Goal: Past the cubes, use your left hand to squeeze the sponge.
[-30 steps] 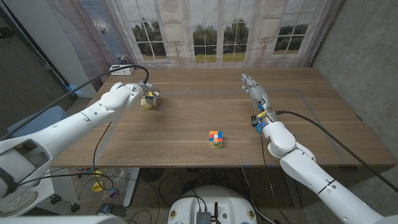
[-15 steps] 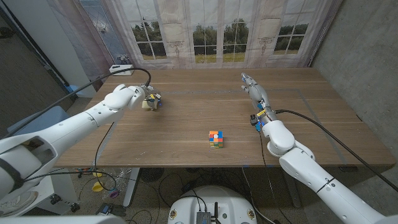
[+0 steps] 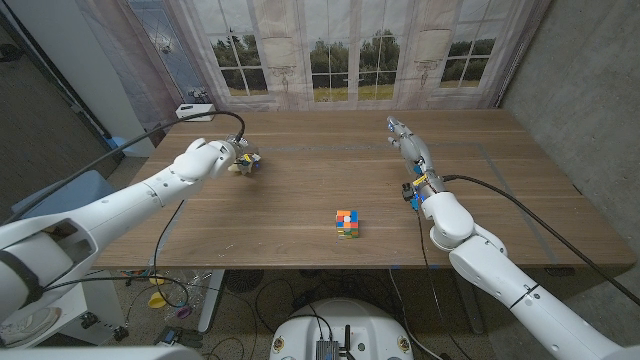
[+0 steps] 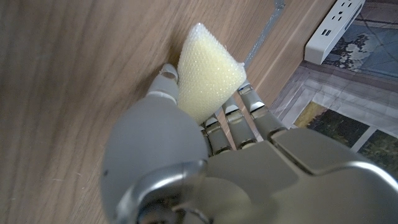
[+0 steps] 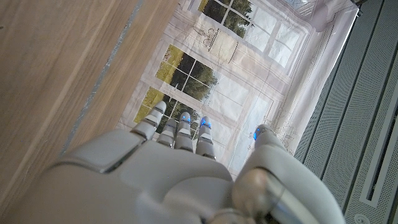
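Head view: the left hand sits on the wooden table, well to the left of and beyond the multicoloured cube, with the pale yellow sponge at its fingertips; the grip itself is too small to resolve here. The right hand stands on the table well beyond and to the right of the cube, fingers extended and close together, holding nothing. Left wrist view: the sponge is pinched between the thumb and the fingers, which are curled around it (a pointed corner projects past the fingertips, against the table surface); a white power strip lies on the table near its far edge. Right wrist view: the right hand shows straight, nearly parallel fingers with nothing between them, above the table edge with a window backdrop behind.
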